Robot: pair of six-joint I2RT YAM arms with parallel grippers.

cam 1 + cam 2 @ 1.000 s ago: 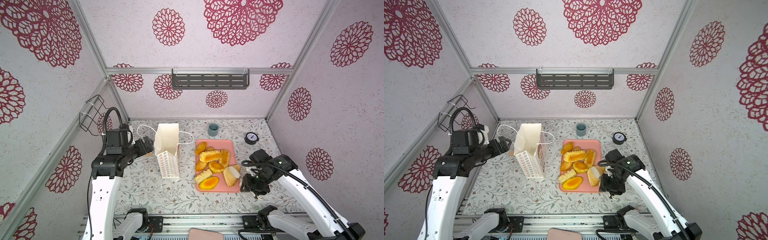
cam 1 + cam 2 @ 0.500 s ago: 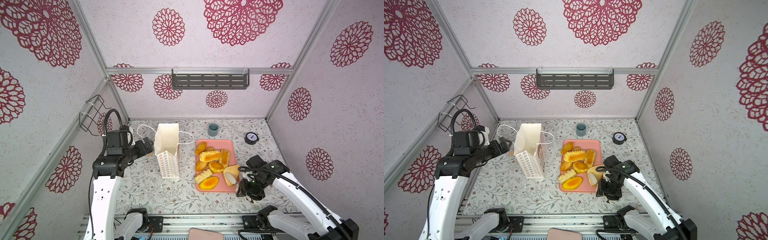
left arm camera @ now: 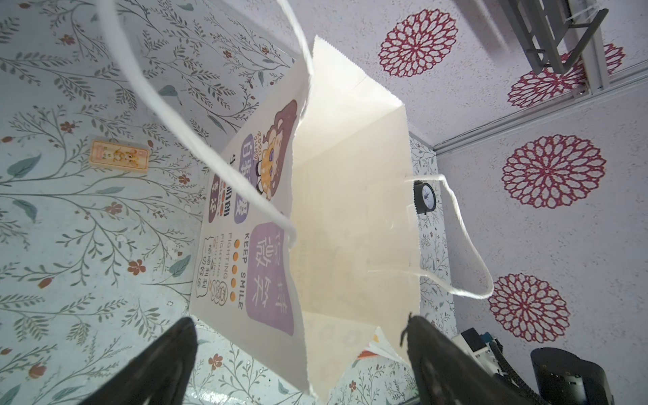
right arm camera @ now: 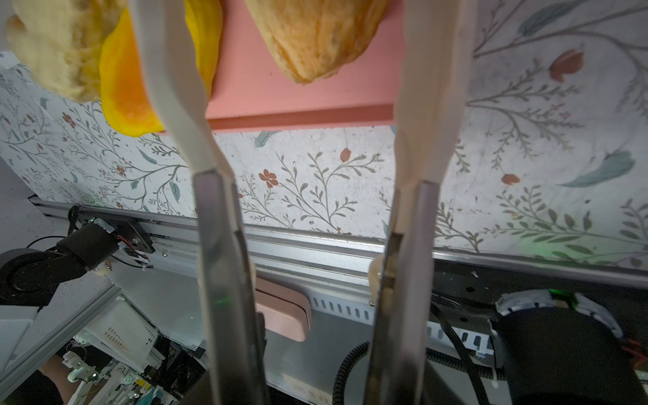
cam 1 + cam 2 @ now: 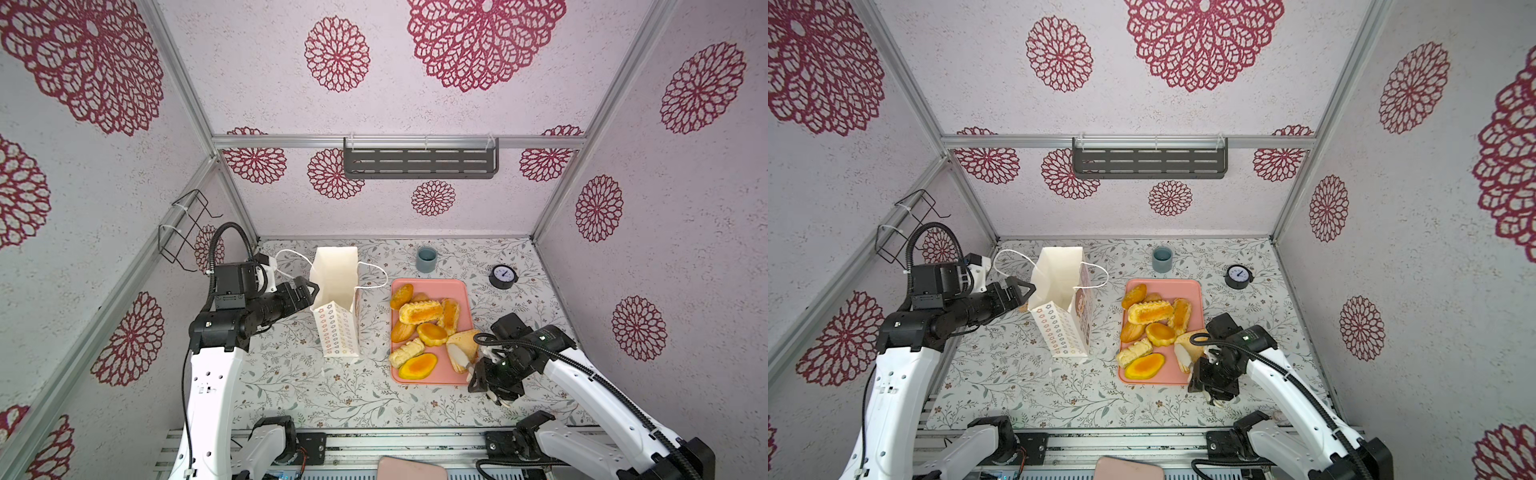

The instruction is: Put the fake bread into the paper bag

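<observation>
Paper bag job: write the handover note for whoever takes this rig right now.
Left gripper: jaws open beside the paper bag rim, holding nothing.
Right gripper: jaws open either side of the tan wedge on the pink tray, not closed on it.
The bread all lies on the tray; the bag stands upright to its left, nothing seen inside.
Done: nothing bagged. Left: every piece.

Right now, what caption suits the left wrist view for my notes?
Open left gripper at the rim of the paper bag, looking into its bare white interior.
</observation>
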